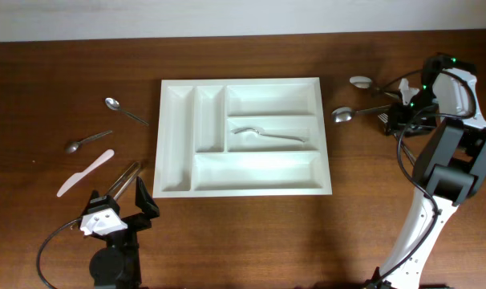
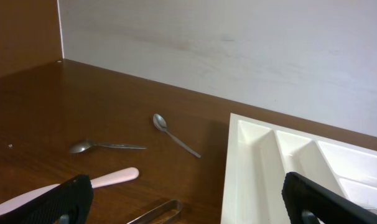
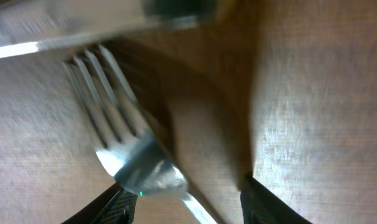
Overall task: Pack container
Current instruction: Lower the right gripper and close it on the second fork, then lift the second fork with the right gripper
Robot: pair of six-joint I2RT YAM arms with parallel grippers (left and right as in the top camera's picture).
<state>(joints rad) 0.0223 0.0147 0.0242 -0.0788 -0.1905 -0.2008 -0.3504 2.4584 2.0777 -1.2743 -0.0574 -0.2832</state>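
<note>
Right wrist view shows the right gripper (image 3: 191,196) part open astride a fork (image 3: 135,165), clamping nothing; it should centre on the neck, close squarely, then carry to the container (image 1: 259,170) lying mid-table.

I'm counting three metal spoons lying about: the far spoon (image 1: 113,103), the near spoon (image 1: 75,145) and the right-hand spoon (image 1: 342,115). Also sitting there are one white spoon (image 1: 360,81), one pale knife (image 1: 84,173), one metal fork (image 3: 135,158), one unclear metal piece (image 1: 124,178), and one tray (image 1: 175,136) holding one white utensil (image 1: 263,135).

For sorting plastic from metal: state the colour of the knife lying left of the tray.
Pale pink, fading towards white at the blade. The knife shows whole in the overhead view.
</note>
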